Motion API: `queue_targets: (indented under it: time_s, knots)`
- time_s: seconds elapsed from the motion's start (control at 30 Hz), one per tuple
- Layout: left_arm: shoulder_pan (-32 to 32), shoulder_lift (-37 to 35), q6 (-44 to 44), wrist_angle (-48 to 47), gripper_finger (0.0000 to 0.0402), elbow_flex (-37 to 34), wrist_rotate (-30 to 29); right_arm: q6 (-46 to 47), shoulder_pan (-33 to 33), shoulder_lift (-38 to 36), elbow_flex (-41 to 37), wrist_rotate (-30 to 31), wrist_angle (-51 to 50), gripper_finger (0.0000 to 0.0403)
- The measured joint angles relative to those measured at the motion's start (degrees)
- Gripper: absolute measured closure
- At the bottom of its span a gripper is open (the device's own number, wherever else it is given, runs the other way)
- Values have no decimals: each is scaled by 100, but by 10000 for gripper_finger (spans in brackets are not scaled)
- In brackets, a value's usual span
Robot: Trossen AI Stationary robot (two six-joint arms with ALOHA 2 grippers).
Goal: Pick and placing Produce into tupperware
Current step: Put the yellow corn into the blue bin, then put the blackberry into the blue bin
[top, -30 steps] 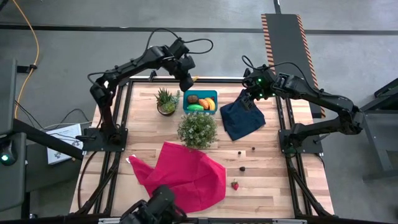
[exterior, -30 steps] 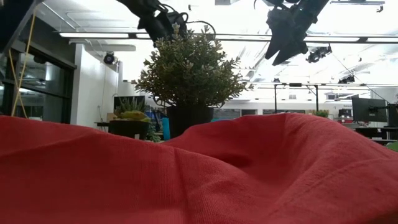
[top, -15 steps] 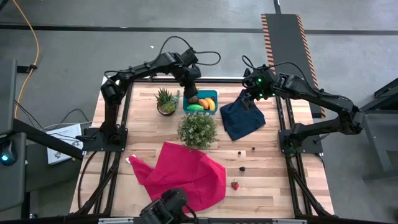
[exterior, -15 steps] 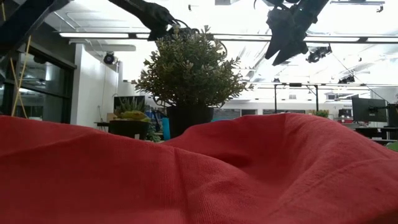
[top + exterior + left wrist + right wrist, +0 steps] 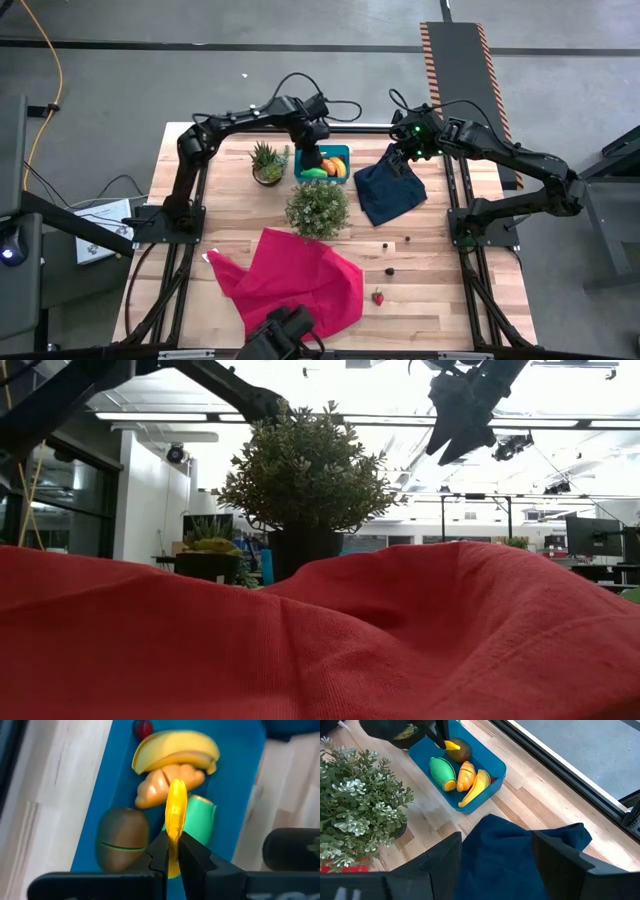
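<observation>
While over tupperware (image 5: 120,780), left end effector (image 5: 172,851) grips yellow slice (image 5: 176,810) — clear of rim.

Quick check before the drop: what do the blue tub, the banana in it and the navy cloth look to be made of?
Tub: likely moulded plastic, smooth with a soft sheen and rounded corners. Banana: seemingly glossy toy plastic, uniform yellow with highlights. Navy cloth: woven fabric, matte, lying in soft folds. The left gripper pinches a thin yellow-orange piece, apparently the same glossy plastic.
</observation>
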Motion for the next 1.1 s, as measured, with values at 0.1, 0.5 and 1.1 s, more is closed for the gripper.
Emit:
queue_targets:
  time_s: [0.1, 0.5, 1.1]
  knots:
    - [0, 118, 0, -42, 378, -2, -33, 0, 1, 0, 0, 0, 0, 171]
    - [0, 129, 78, 100, 377, -2, -26, 0, 2, 0, 0, 0, 2, 171]
    - [1, 129, 66, 168, 324, -2, -108, 0, 2, 0, 0, 42, 5, 171]
